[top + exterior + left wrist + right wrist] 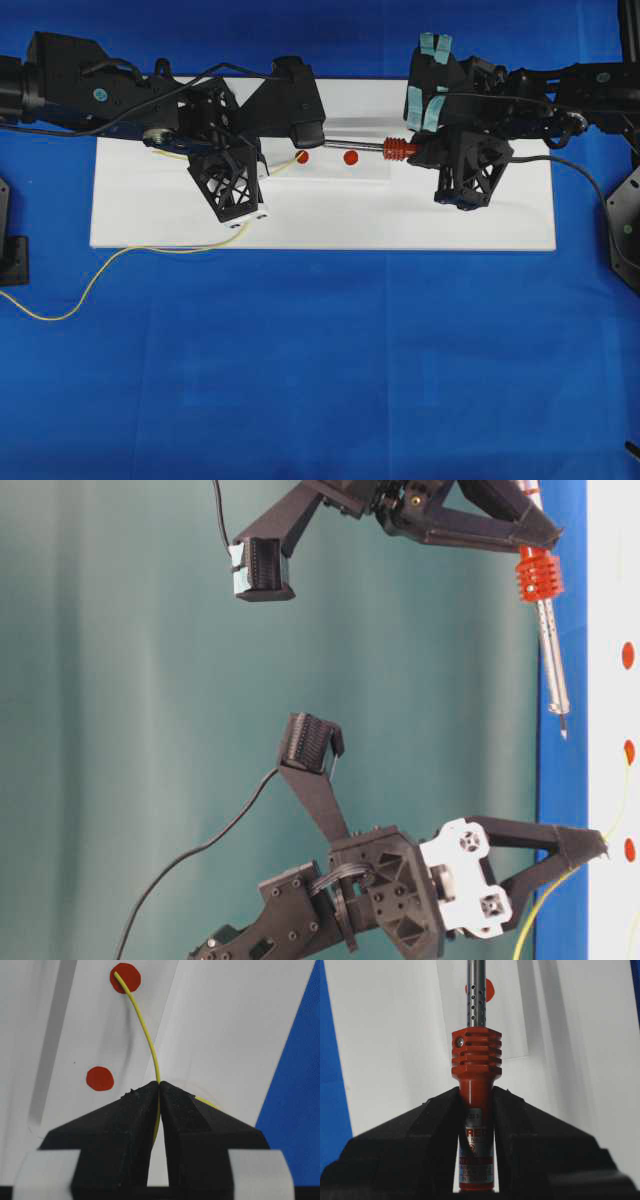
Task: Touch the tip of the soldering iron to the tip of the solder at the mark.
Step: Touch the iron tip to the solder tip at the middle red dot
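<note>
My left gripper point(159, 1085) is shut on the thin yellow solder point(150, 1042). The solder's free end curves forward and rests on the far red mark point(127, 979). My right gripper point(476, 1097) is shut on the red-orange handle of the soldering iron point(475, 1060); its shaft runs out of the top of that view. From table level the iron's dark tip point(563, 730) hangs above the white board, a little short of that mark point(629, 751). Overhead, the iron point(397, 148) points left toward the left gripper point(266, 172).
The white board point(480, 215) lies on a blue cloth. Another red mark point(350, 157) sits under the iron's shaft, and one more point(100, 1078) lies near the left fingertips. Slack solder point(170, 249) trails off the board's front left. The iron's black cord point(585, 180) runs right.
</note>
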{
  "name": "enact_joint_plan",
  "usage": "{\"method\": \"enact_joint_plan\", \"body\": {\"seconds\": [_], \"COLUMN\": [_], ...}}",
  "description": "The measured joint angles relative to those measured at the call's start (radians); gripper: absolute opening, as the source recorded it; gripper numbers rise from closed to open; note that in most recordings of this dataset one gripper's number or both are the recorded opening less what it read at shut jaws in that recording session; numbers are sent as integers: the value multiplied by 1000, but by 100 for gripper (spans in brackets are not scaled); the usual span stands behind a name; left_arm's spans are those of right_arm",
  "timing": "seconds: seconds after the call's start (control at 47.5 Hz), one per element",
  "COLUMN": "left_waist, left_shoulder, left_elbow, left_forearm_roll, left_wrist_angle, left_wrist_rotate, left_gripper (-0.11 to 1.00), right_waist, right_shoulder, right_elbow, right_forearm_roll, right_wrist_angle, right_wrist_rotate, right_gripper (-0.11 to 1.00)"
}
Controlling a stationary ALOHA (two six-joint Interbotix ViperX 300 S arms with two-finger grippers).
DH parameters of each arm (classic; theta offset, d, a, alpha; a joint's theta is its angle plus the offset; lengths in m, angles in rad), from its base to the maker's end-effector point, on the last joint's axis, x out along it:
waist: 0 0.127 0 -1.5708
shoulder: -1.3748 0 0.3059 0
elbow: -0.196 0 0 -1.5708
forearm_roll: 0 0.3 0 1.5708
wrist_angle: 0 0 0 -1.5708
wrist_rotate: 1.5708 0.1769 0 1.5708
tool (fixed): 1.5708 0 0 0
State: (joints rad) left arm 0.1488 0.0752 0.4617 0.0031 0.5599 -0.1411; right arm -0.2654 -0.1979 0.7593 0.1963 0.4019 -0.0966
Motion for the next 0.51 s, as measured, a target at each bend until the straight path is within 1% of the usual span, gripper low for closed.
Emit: {"method": "enact_joint_plan", "body": {"seconds": [0.189,0.505], "left_waist": [0,-3], "left_shoulder": [0,0], "left_elbow": [2,2], "left_forearm_roll": [0,0], "left_wrist_angle": [0,5], "left_wrist_rotate": [0,2], "left_gripper": [3,3], "right_waist": [0,2], "right_shoulder": [43,112], "right_elbow": [-6,-48], "right_forearm_roll": [0,0], "right_wrist_angle": [-3,2], "right_wrist_rotate": [2,0], "right_gripper": [6,6]}}
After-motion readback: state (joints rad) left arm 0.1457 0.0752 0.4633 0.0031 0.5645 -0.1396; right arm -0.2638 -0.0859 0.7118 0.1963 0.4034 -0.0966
